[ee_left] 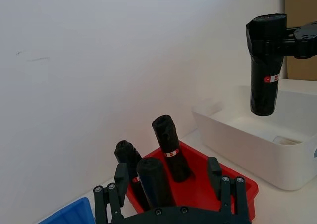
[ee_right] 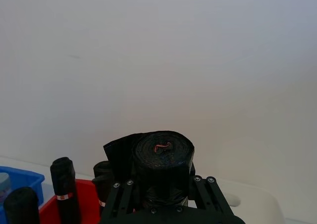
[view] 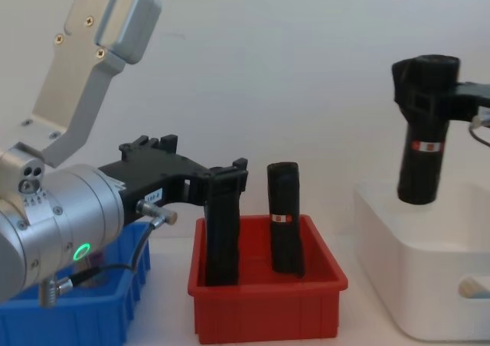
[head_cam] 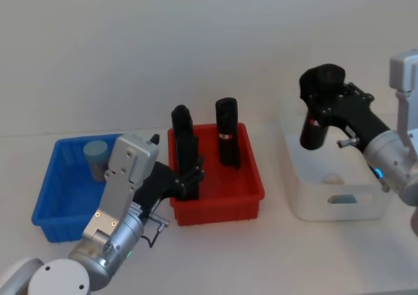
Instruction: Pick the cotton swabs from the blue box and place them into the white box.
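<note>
One cylindrical black pack point(head_cam: 314, 120) hangs clamped in the right gripper point(head_cam: 324, 106) above the smooth white box point(head_cam: 313, 203); left gripper point(head_cam: 193, 177) unclear.

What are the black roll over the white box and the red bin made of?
The black upright roll held by the right gripper above the large white tub looks like thin plastic film rolled up tight: the right wrist view shows a crinkly, slightly shiny spiral end. The low red bin looks like hard, smooth moulded plastic, with even colour and a neat rim.
</note>
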`<state>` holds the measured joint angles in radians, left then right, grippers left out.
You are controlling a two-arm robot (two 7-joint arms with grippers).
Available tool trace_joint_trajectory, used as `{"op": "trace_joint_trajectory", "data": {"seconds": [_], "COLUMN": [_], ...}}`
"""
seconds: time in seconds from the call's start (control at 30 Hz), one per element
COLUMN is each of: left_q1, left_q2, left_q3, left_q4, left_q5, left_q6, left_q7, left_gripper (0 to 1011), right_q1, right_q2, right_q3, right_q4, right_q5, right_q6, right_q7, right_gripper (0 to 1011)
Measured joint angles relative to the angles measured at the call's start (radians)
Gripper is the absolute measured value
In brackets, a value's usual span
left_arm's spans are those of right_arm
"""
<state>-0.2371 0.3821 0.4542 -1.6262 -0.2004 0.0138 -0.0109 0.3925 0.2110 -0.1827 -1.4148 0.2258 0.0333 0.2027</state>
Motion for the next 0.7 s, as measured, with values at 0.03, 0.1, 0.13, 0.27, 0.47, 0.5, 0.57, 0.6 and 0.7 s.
{"op": "trace_joint_trajectory", "data": {"seconds": [0.03,0.1,0.13,0.27,0.47,0.5,0.57,0.6,0.7], "left_q1": [0.0,0.0,0.0,0.0,0.0,0.0,0.0,0.0,0.0], "left_q2": [0.0,0.0,0.0,0.0,0.0,0.0,0.0,0.0,0.0], "left_q3": [0.0,0.0,0.0,0.0,0.0,0.0,0.0,0.0,0.0], "left_q4": [0.0,0.0,0.0,0.0,0.0,0.0,0.0,0.0,0.0], "left_q5": [0.0,0.0,0.0,0.0,0.0,0.0,0.0,0.0,0.0], "left_q6": [0.0,0.0,0.0,0.0,0.0,0.0,0.0,0.0,0.0], "left_q7": [0.0,0.0,0.0,0.0,0.0,0.0,0.0,0.0,0.0], "left_gripper": [1004,1004,1004,1004,1004,1004,1004,1004,1004], "right_q1": [-0.003,-0.011,-0.015,-0.025,-0.032,-0.033,-0.034,-0.035,-0.036], "right_q2": [0.002,0.008,0.011,0.018,0.023,0.023,0.023,0.024,0.024], "right_q3": [0.002,0.007,0.009,0.015,0.018,0.018,0.018,0.018,0.018], "right_q4": [-0.005,-0.019,-0.025,-0.037,-0.04,-0.04,-0.04,-0.04,-0.039], "right_q5": [0.0,0.0,0.001,0.001,0.004,0.005,0.006,0.006,0.007], "right_q6": [0.005,0.021,0.032,0.054,0.078,0.083,0.088,0.089,0.093], "right_q7": [-0.007,-0.021,-0.028,-0.042,-0.048,-0.048,-0.047,-0.046,-0.043], "right_gripper": [482,482,482,482,482,490,538,575,669]}}
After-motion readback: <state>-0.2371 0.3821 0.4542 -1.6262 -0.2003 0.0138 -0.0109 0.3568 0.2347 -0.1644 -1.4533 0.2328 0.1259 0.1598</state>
